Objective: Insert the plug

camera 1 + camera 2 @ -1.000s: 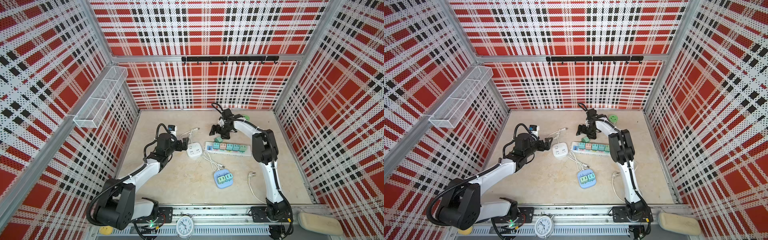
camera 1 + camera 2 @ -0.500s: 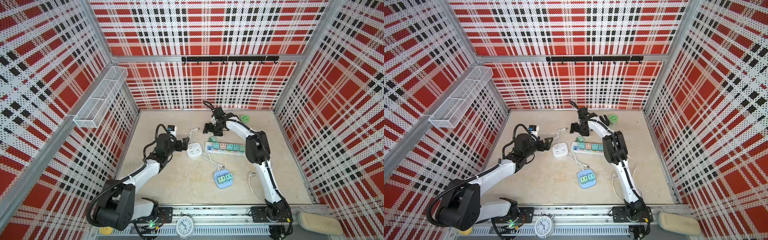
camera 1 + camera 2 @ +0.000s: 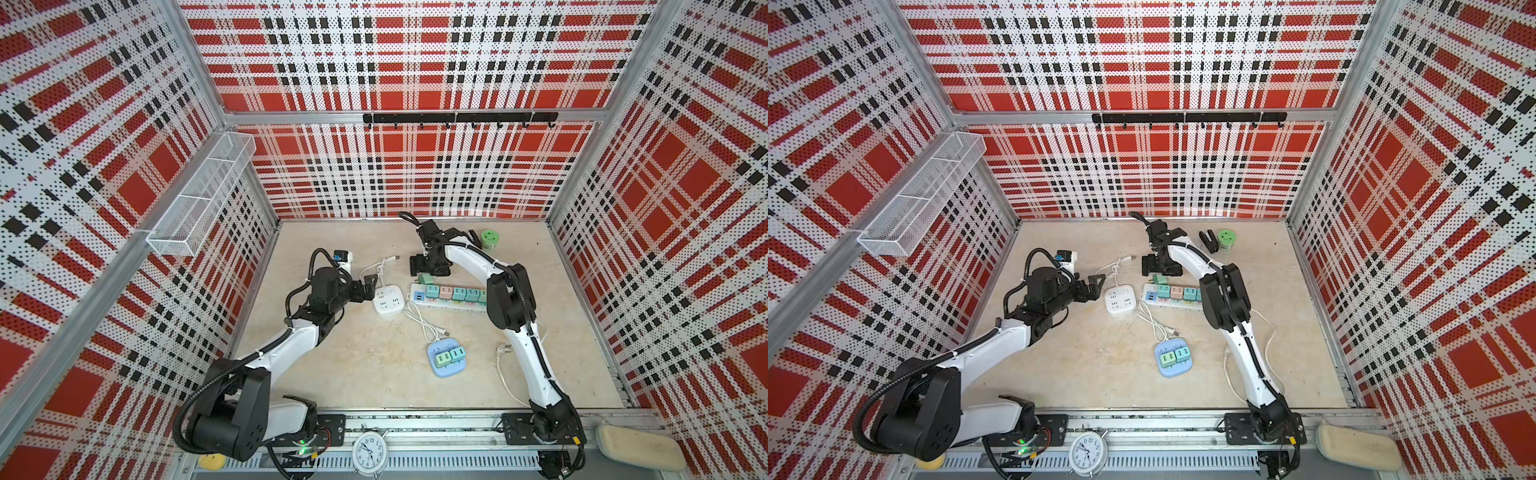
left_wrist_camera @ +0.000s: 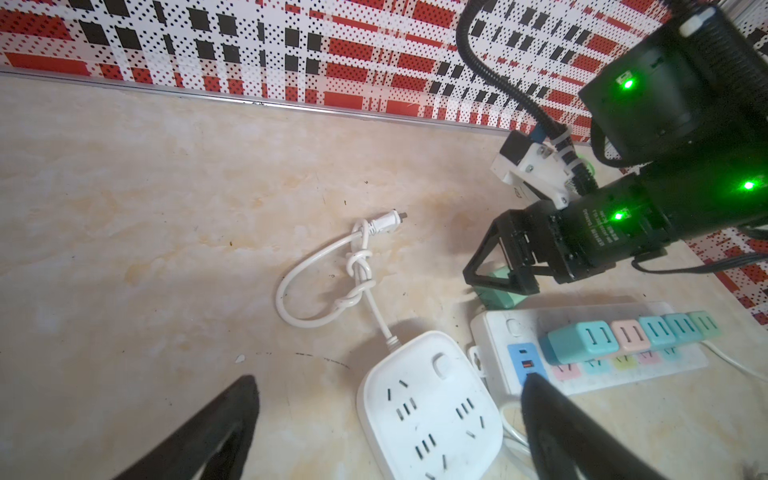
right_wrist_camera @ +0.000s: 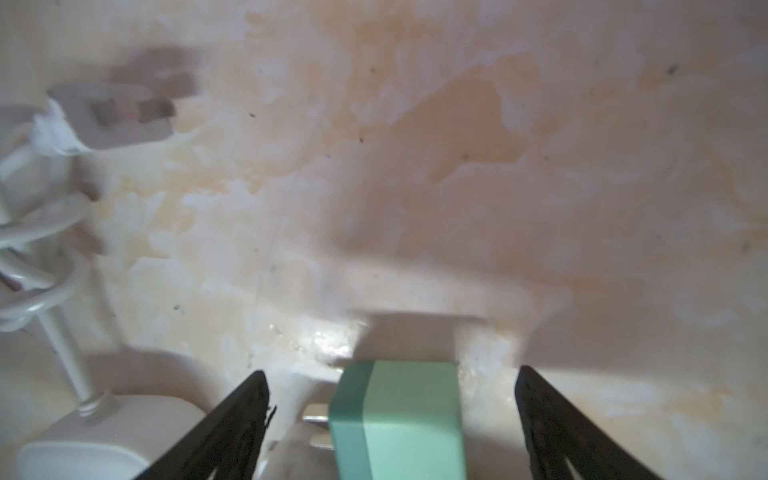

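Hovering low over the bench (image 3: 374,374), the right fingers (image 5: 232,432) stand wide apart with the green plug (image 5: 399,415) between them. In the right wrist view bare bench shows on either side of the plug, so neither finger touches it. The plug lies loose on the bench, not in any socket, about midway across and nearer the far edge than the front one, just beside the left end of the long power strip (image 4: 494,340) on its far side. Whether plug and strip touch I cannot tell. That strip runs across the middle of the bench and carries a row of pastel adapters (image 3: 457,293) seated side by side.

The left fingers (image 4: 199,436) are also spread wide and hold nothing. They point at the white square socket block (image 3: 388,299), which sits just beside the left end of the long strip. In the left wrist view the block lies between the two fingertips, though contact cannot be made out. The block's white cord (image 4: 357,270) is tied in a knot and loops toward the far edge, ending in a small plug head (image 4: 386,220) lying on the bench.

Nearer the front edge a blue socket block (image 3: 444,371) holds green adapters (image 3: 451,355), and a loose white cable (image 3: 505,374) trails toward the front edge. A round green object (image 3: 489,240) stands by the far edge, right of the middle
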Robot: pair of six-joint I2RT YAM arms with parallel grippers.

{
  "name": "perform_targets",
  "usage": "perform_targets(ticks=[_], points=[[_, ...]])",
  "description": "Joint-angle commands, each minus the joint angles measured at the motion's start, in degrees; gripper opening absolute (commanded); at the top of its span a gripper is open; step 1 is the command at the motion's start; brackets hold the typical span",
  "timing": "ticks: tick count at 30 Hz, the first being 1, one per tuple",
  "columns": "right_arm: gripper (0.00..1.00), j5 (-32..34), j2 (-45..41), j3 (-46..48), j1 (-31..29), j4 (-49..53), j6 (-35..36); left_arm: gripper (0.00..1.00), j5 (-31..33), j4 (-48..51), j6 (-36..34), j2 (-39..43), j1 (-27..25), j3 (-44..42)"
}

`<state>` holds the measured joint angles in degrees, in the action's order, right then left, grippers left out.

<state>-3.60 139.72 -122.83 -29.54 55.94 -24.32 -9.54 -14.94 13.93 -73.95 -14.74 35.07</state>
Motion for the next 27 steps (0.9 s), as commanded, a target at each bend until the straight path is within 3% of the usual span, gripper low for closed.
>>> perform_targets(ticks=[1, 7, 19, 27], points=[[0.94, -2.2, -3.9, 3.1, 0.2, 1.4, 1.3, 0.99, -0.9, -1.8, 0.9, 1.0, 0.6, -0.6], [0.96, -6.9, -7.7, 11.3, -0.5, -1.3, 0.6, 0.99, -1.1, -1.8, 1.0, 0.9, 0.7, -0.6], [1.0, -5.2, -14.8, 22.2, -2.1, -1.2, 0.6, 0.99, -1.8, -2.1, 1.3, 0.8, 0.7, -0.7], [0.95, 4.1, -12.4, 16.4, -1.7, 2.5, 4.2, 0.99, -2.2, -2.3, 1.3, 0.4, 0.8, -0.6]])
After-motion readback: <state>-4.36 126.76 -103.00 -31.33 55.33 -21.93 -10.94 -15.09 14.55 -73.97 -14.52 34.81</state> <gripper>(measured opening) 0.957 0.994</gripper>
